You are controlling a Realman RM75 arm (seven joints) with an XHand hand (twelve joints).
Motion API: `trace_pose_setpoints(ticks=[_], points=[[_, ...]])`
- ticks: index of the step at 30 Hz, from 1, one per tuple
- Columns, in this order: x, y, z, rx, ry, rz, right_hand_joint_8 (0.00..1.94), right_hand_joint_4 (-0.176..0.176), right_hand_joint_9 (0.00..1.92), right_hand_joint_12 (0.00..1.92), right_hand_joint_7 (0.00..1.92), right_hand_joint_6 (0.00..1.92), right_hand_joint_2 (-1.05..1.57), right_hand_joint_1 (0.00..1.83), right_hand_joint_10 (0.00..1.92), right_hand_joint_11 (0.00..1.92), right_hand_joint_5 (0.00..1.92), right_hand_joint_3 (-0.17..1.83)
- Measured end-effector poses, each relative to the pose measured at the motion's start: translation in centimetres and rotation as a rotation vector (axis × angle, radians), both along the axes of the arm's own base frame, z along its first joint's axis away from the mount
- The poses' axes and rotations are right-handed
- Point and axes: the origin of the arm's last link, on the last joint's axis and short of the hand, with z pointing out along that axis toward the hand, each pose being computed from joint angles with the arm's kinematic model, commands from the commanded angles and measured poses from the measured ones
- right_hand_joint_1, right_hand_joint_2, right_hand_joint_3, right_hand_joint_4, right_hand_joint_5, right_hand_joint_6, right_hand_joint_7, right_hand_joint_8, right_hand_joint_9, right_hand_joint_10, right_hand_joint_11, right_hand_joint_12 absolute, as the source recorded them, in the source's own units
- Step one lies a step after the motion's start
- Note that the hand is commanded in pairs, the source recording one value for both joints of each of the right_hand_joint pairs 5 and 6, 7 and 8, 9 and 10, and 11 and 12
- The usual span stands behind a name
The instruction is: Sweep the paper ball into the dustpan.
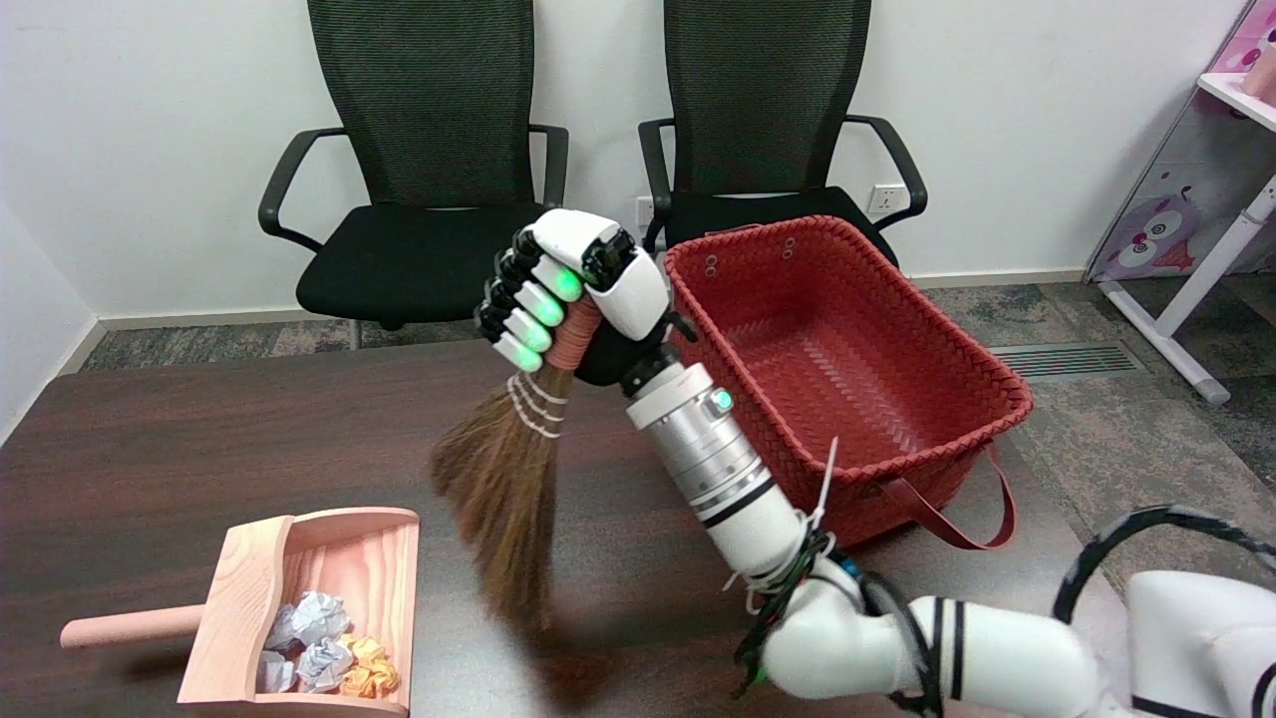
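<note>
My right hand [568, 294] grips the reddish handle of a straw broom [503, 494] above the middle of the dark table [150, 449]. The bristles hang down and slightly left, their tips near the tabletop. A wooden dustpan [259, 588] lies at the lower left with its handle pointing left. Inside it sit several crumpled paper balls [314, 618], white ones and an orange one [367, 668]. The broom is to the right of the dustpan and apart from it.
A red woven basket [997, 399] stands on the table at the right, close to my forearm. Two black office chairs [429, 199] stand behind the table. A white desk is at the far right.
</note>
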Motion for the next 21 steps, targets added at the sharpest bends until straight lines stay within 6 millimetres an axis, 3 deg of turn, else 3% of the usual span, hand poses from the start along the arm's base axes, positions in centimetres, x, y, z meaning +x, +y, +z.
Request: trace_pose_setpoints(ticks=[21], points=[[1.3, -0.8, 6.4, -0.091, 0.249, -0.010, 1.92, 0.002, 1.92, 1.92, 1.92, 1.92, 1.05, 0.74, 1.92, 1.92, 1.92, 1.73]])
